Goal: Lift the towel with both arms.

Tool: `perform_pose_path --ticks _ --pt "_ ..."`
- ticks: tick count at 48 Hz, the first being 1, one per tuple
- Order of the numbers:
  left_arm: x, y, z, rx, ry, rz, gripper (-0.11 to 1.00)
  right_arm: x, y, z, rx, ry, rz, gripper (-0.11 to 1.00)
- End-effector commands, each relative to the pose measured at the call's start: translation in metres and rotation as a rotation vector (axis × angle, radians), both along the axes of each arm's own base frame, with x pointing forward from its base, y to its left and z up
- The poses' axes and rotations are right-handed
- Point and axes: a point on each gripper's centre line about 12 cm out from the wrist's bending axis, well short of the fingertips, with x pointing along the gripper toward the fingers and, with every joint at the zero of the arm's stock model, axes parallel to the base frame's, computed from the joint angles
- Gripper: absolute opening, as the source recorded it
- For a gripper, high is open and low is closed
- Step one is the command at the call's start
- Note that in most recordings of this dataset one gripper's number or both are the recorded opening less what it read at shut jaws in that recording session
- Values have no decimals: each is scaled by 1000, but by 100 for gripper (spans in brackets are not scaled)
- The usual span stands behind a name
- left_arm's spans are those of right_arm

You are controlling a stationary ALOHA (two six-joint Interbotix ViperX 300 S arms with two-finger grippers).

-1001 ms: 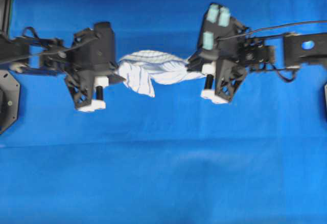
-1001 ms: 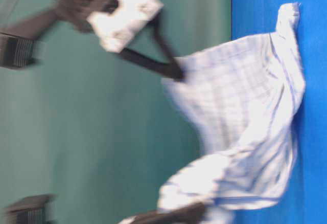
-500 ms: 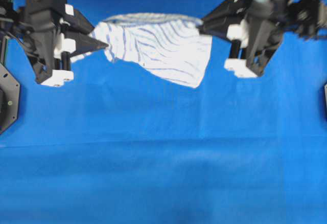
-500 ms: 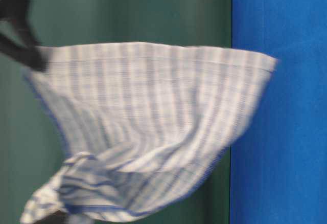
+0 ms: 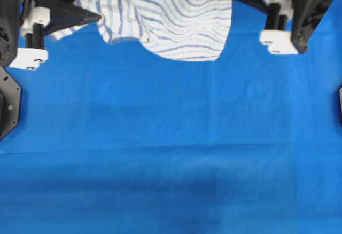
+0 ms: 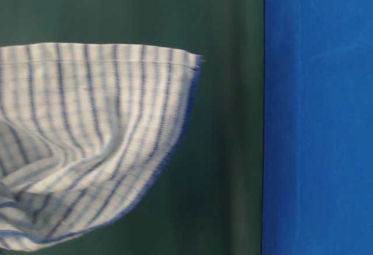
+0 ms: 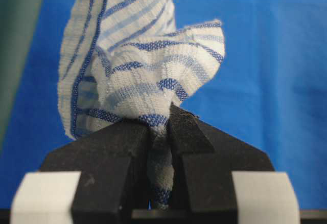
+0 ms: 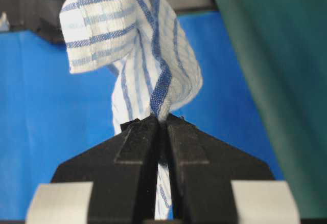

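Between the two sets of jaws the towel (image 5: 171, 20) hangs stretched, clear of the blue surface (image 5: 171, 154); left gripper (image 7: 162, 132) and right gripper (image 8: 162, 127) each pinch an opposite corner, long axis running from arm to arm.

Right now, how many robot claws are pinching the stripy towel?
2. The left gripper pinches one bunched corner of the towel, at the overhead view's upper left. The right gripper pinches the opposite end, upper right. None seem hidden.
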Motion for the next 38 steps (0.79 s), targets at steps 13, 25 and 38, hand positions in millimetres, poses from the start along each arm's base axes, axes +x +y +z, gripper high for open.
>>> perform_pose_path --ticks 13,25,38 --pt "-3 1 16 21 -45 1 3 -6 0 12 -22 -3 2 5" --pt "-4 2 17 20 -64 7 3 -5 0 9 -53 12 20 6" --pt "-2 2 17 18 -92 9 52 -4 -4 4 -49 20 -1 50"
